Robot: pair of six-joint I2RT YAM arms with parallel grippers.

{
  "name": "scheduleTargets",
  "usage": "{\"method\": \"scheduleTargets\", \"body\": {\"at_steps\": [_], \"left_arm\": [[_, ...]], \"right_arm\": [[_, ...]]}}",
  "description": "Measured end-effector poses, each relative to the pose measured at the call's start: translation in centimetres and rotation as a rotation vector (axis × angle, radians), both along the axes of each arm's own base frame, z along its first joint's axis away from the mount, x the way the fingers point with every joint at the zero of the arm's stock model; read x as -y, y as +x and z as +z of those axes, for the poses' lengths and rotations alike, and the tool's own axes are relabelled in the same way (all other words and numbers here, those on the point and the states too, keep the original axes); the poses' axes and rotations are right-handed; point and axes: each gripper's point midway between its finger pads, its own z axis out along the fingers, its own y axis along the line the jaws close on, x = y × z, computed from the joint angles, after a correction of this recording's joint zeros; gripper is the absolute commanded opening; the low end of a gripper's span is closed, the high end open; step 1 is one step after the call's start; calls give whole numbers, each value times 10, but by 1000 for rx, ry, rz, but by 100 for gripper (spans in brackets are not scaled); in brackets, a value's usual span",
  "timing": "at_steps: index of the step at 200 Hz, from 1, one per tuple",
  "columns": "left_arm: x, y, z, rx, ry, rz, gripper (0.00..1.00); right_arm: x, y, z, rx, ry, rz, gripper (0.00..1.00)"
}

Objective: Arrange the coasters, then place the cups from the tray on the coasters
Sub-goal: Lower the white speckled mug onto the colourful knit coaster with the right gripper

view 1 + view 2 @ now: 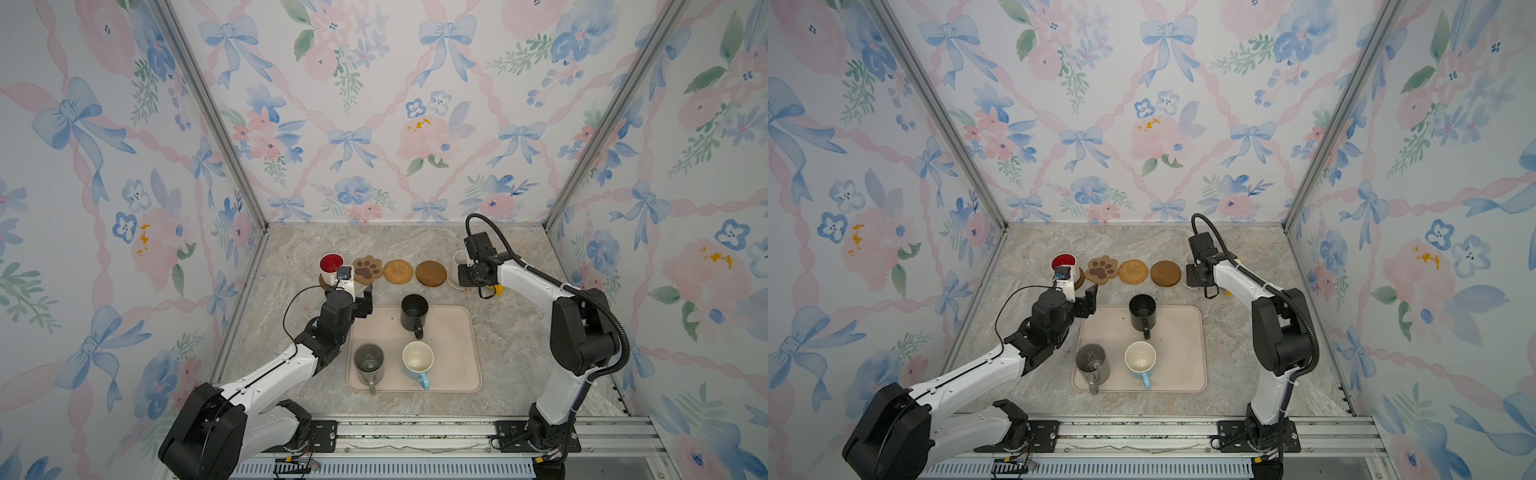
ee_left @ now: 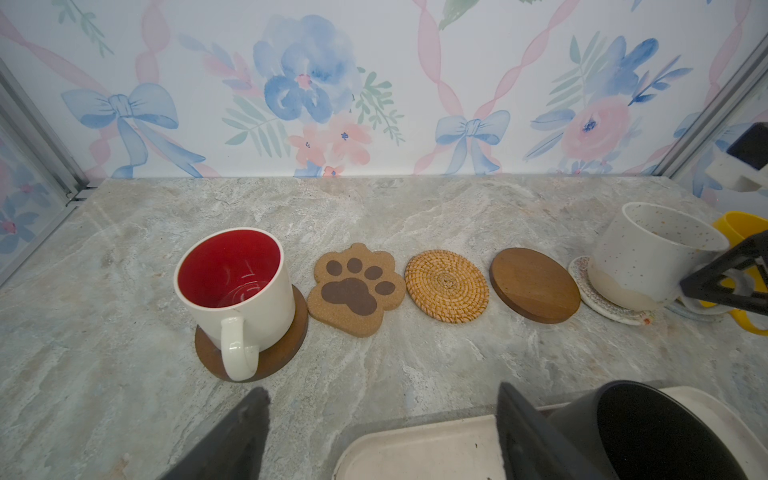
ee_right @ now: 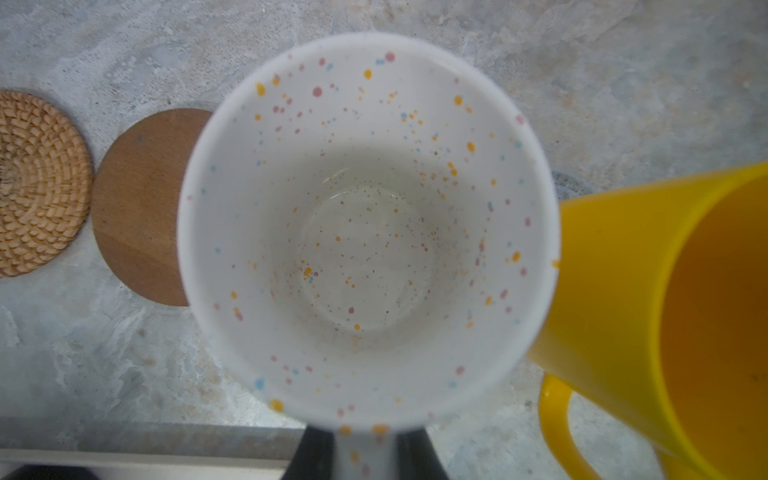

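Several coasters line the back of the table. A white cup with a red inside (image 1: 331, 264) stands on a dark wooden disc (image 2: 272, 357). The paw coaster (image 1: 368, 269), the rattan round (image 1: 398, 271) and a second wooden disc (image 1: 431, 273) are bare. My right gripper (image 3: 365, 453) is shut on the handle of the speckled cup (image 2: 648, 253), which sits on the cream woven coaster (image 2: 598, 297). The yellow cup (image 3: 665, 291) stands just beside it. My left gripper (image 2: 382, 390) hangs open and empty at the tray's (image 1: 457, 332) far left corner. The black (image 1: 414, 312), grey (image 1: 368, 359) and light blue (image 1: 417, 359) cups stand on the tray.
A sliver of pale woven mat (image 3: 569, 185) shows under the yellow cup. Flowered walls close the table at the back and both sides. An aluminium rail (image 1: 415, 432) runs along the front edge. Bare marble lies right of the tray.
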Motion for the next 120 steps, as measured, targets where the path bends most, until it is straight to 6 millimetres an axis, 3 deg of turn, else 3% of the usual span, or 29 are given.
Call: {"method": "scheduleTargets", "body": {"at_steps": [99,120], "left_arm": [[-1,1,0,-2,-2,-1,81],[-1,1,0,-2,-2,-1,81]], "right_arm": [[0,0,-5,8,3,-1,0],[0,0,-6,12,6,-3,7]]}}
